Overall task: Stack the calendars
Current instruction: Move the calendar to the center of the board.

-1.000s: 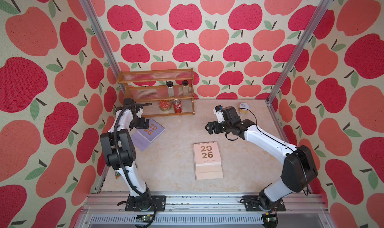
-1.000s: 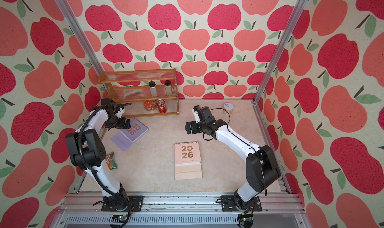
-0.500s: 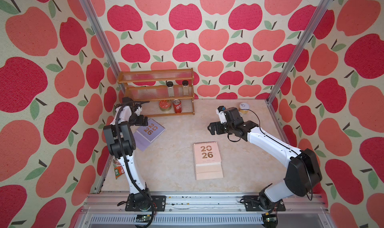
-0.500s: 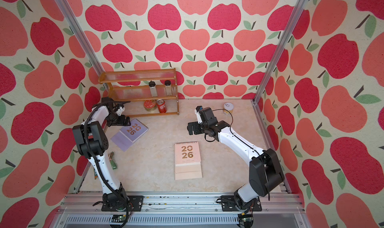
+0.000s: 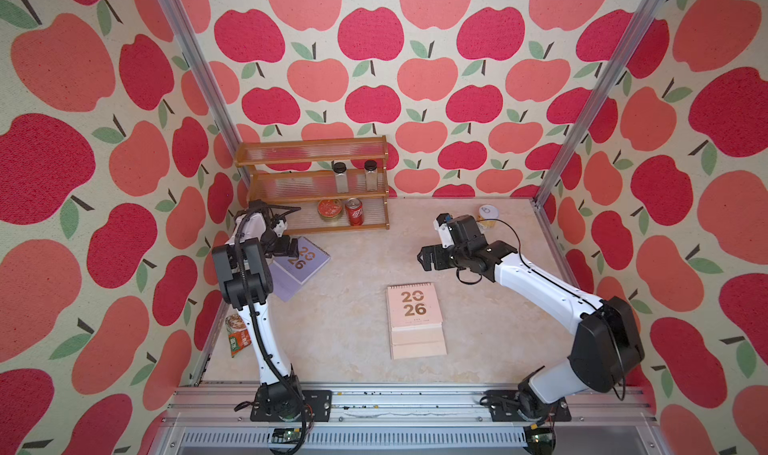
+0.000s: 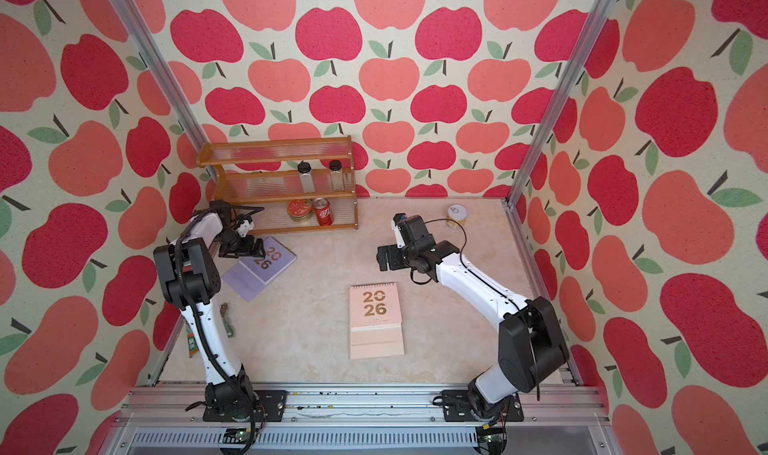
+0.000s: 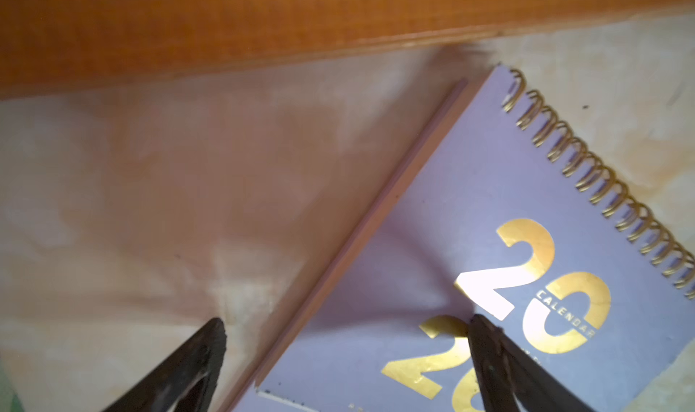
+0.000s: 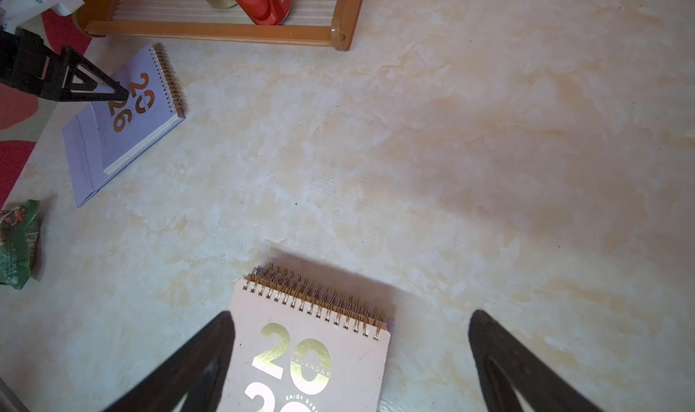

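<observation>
Lavender calendar: the lavender calendar [image 5: 309, 262] lies flat and askew at the left of the frame in both top views. It is just below the wooden rack [image 5: 316, 160] and well apart from the pile.
Pink pile: the pink calendar [image 5: 415, 307] tops a pile in mid-frame on the desk [image 5: 353, 307]. The right wrist view shows several spiral rows and a lavender edge under it, so more than one calendar lies there. How many, I cannot tell.
Progress: judged mostly done; the lavender calendar is not yet on the pile.
Left tool: the left tool [image 7: 346, 320] is spread wide and holds nothing. It straddles the lavender calendar's long edge, with one finger over the gold "2026" and its partner over bare desk beside that edge. Whether it touches the cover I cannot tell.
Right tool: the right tool [image 5: 428, 259] is spread wide and empty. In the top views it is above and right of the pile, clear of it.
Left to do: grip the lavender calendar, carry it across, and set it squarely on the pile.
</observation>
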